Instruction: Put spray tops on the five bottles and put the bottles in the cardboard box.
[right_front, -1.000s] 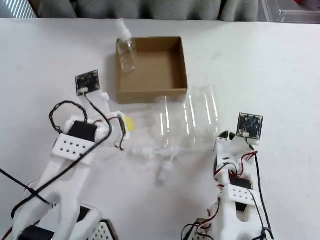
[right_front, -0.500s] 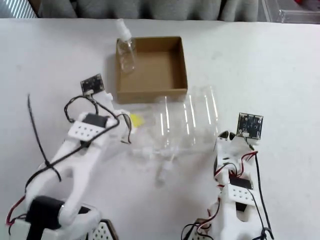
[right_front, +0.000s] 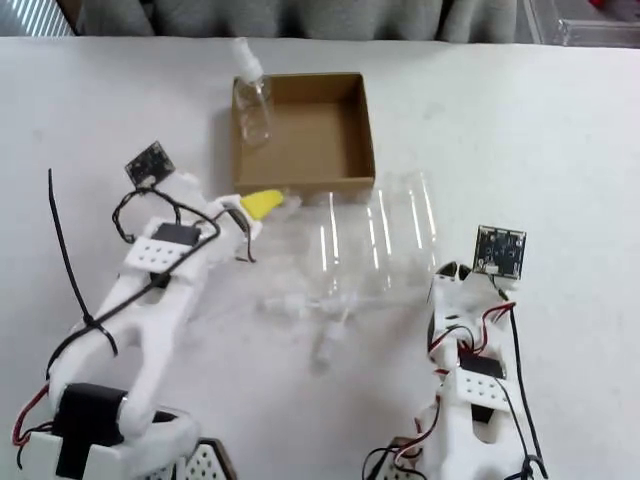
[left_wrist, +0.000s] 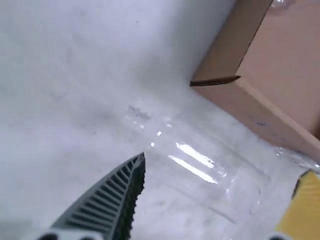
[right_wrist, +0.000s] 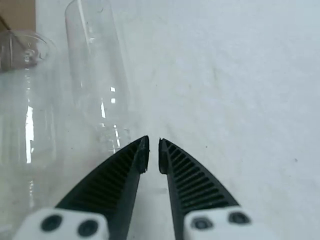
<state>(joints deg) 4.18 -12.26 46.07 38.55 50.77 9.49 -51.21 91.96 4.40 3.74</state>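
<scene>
Cardboard box (right_front: 310, 140) on table (right_front: 520, 120), one bottle (right_front: 251, 110) inside — along its left wall, loose bottles (right_front: 375, 240) just before it.

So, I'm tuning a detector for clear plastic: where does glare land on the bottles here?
High view: long white streaks along the lying bottles near the cardboard box. Left wrist view: bright bars on the bottle beside the box. Right wrist view: small glints on the bottle ahead of the right end effector.
</scene>
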